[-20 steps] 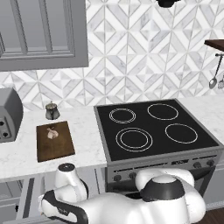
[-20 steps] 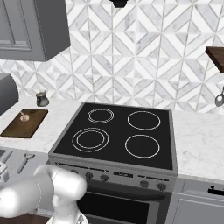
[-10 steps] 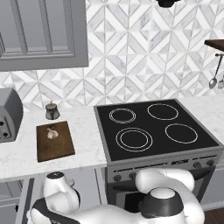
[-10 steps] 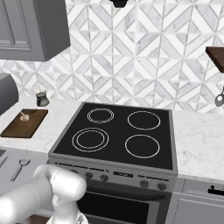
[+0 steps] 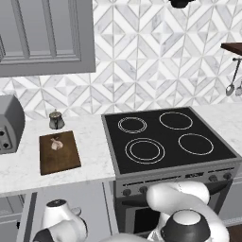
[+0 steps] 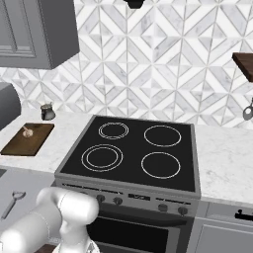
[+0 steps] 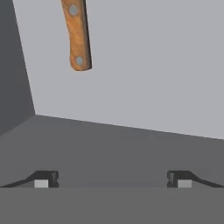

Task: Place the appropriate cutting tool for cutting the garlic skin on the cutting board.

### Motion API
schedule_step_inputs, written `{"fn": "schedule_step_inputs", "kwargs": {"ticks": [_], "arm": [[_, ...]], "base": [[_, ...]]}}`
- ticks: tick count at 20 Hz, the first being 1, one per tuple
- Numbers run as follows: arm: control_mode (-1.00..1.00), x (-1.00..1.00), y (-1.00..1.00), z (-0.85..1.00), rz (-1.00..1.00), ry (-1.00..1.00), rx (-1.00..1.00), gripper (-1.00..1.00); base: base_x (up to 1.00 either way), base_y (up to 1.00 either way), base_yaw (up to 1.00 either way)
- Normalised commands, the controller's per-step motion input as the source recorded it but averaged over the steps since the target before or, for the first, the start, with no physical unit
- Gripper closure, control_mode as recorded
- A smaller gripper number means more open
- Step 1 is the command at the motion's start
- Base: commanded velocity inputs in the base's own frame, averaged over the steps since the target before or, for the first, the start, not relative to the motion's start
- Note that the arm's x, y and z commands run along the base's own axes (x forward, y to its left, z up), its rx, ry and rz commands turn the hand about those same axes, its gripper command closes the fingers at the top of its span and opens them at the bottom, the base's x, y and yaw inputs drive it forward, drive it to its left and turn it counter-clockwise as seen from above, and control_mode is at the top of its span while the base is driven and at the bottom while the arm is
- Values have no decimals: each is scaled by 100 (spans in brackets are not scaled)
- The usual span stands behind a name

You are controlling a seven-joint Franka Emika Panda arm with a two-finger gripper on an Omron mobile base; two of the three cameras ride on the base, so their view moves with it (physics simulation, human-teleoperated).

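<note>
The knife shows in the hand view as an orange-brown wooden handle (image 7: pixel 77 35) with two rivets, lying on the pale grey floor of a drawer; its blade runs out of the top edge. My gripper (image 7: pixel 113 179) is open, its fingertips (image 7: pixel 43 179) wide apart, short of the handle and a little right of it. The dark brown cutting board (image 5: pixel 59 152) lies on the counter left of the stove, with the small pale garlic (image 5: pixel 56 143) on its far part. From the right base view, the board (image 6: pixel 28 140) and garlic (image 6: pixel 27 132) sit at the far left.
A grey toaster (image 5: pixel 9 123) stands left of the board and a small metal pot (image 5: pixel 56 120) behind it. The black stove (image 5: pixel 165 142) fills the counter's middle. A silver utensil (image 6: pixel 12 202) lies in the open drawer. The drawer's dark side wall (image 7: pixel 13 65) rises to the knife's left.
The arm has sunk lower toward the drawer at the lower left of the left base view. Board, garlic and stove have stayed put.
</note>
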Motion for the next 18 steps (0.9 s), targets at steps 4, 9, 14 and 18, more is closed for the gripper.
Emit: {"fn": "schedule_step_inputs", "kwargs": {"ticks": [4, 9, 14, 18], "arm": [[-100, 14, -5, 10, 0, 0, 0, -100], [-100, 79, -4, 7, 0, 0, 0, -100], [-100, 76, 3, 0, 0, 0, 0, -100], [-100, 46, 23, -16, 0, 0, -3, -100]], "base": [[0, 0, 0], [0, 0, 0], [0, 0, 0], [0, 0, 0]]}}
